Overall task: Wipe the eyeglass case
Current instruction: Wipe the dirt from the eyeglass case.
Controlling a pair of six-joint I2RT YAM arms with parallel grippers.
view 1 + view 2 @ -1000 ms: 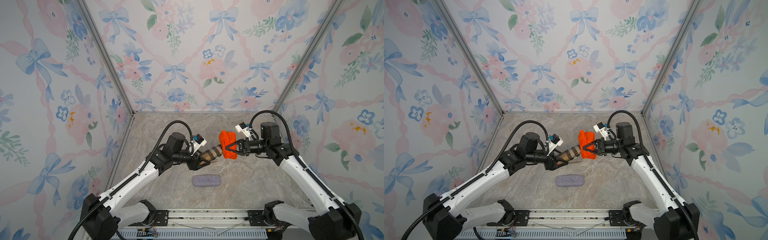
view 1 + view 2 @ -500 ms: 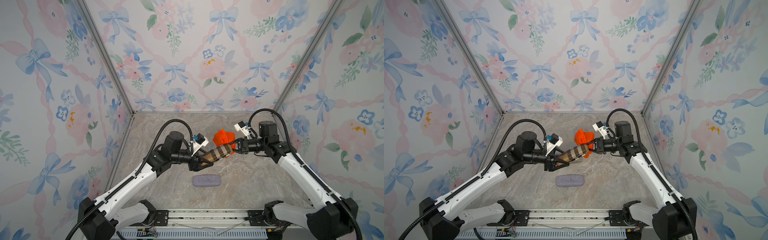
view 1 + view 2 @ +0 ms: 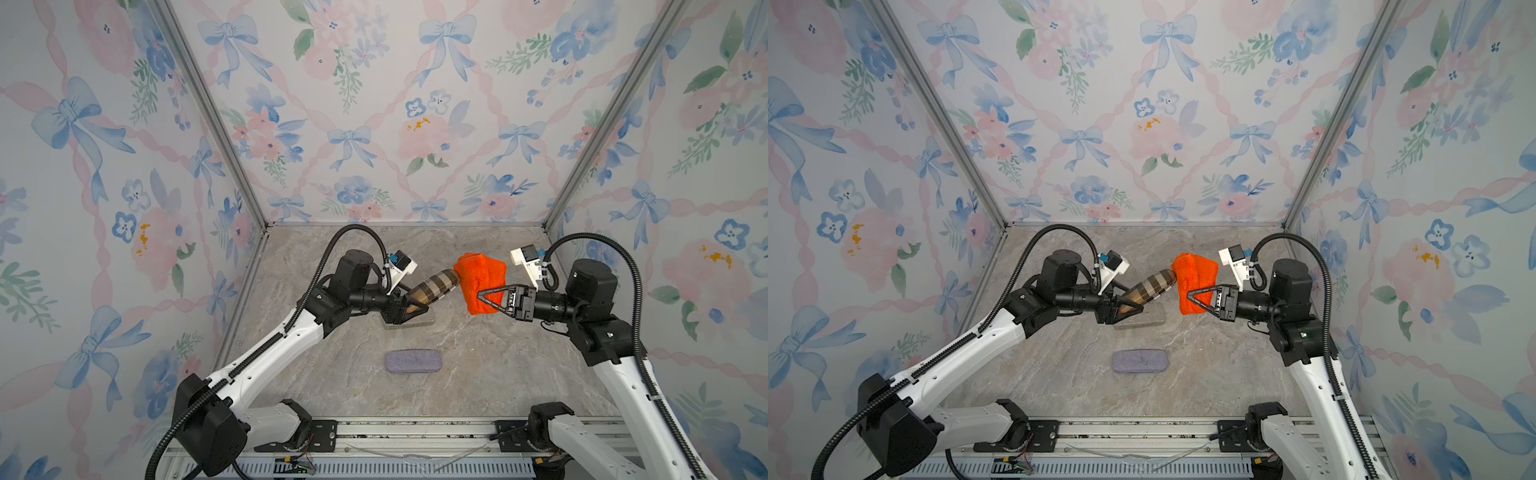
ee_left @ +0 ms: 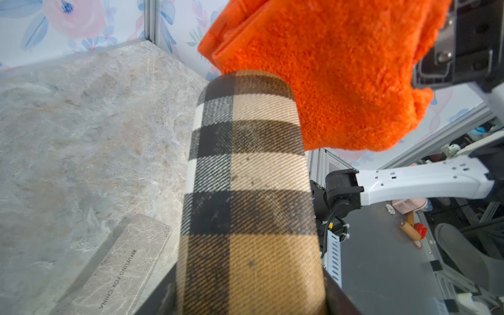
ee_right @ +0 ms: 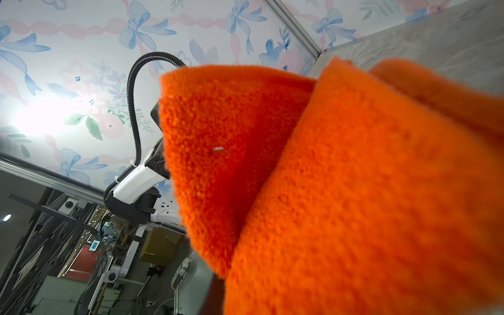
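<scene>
In both top views my left claw [image 3: 415,308] is pinched tight on the near end of the plaid eyeglass case [image 3: 434,286], close to the frame's centre. The case juts up and to the right, clear of the table [image 3: 478,374] — I hold it by one end to leave the rest of its length bare for wiping. My right claw [image 3: 487,297], right of centre, is pressed together on a folded orange cloth [image 3: 482,276], gripped low so the thick wad stands above my fingers and faces the case. The case's free tip meets the cloth's left edge, touching as far as I can judge. A grey case [image 3: 1140,362] lies flat in the lower middle, well apart from both claws, and a marble-patterned slab [image 3: 1152,318] lies under my left claw. From my left wrist the plaid eyeglass case [image 4: 251,191] runs straight away from the camera, its rounded far end against the orange cloth [image 4: 341,68], with the marble-patterned slab [image 4: 122,261] flat on the table beside it. From my right wrist the orange cloth [image 5: 354,191] fills the middle and right — folded in layers, which I judge makes a soft pad for rubbing — and it hides the case and my fingers.
</scene>
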